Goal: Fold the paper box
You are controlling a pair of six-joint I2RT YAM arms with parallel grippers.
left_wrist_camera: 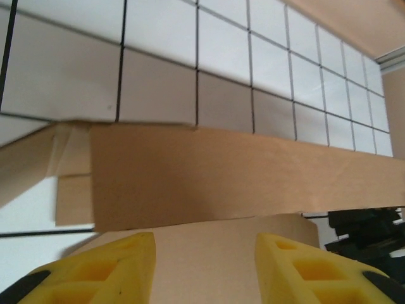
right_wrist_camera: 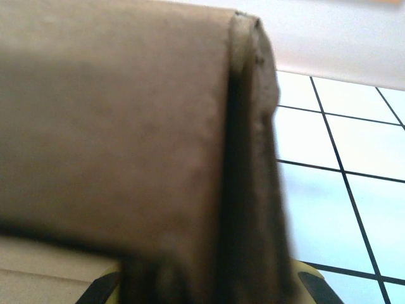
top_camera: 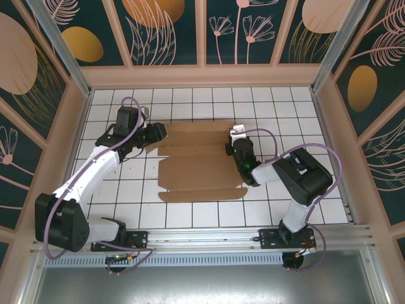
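Observation:
The paper box (top_camera: pixel 196 168) lies as a brown cardboard sheet in the middle of the white tiled floor, with its far panels partly raised. My left gripper (top_camera: pixel 159 134) is at the sheet's far left corner. In the left wrist view its yellow fingers (left_wrist_camera: pixel 107 272) stand apart over a pale flap, with a raised cardboard panel (left_wrist_camera: pixel 202 171) just ahead. My right gripper (top_camera: pixel 233 150) is at the box's right edge. In the right wrist view it (right_wrist_camera: pixel 205 285) is shut on a folded-up side flap (right_wrist_camera: pixel 114 126), which hides most of the fingers.
Pink-framed patterned walls (top_camera: pixel 202 76) enclose the floor on three sides. An aluminium rail (top_camera: pixel 209 237) with both arm bases runs along the near edge. Bare tiles (top_camera: pixel 297 114) show right of and behind the box, and to its left.

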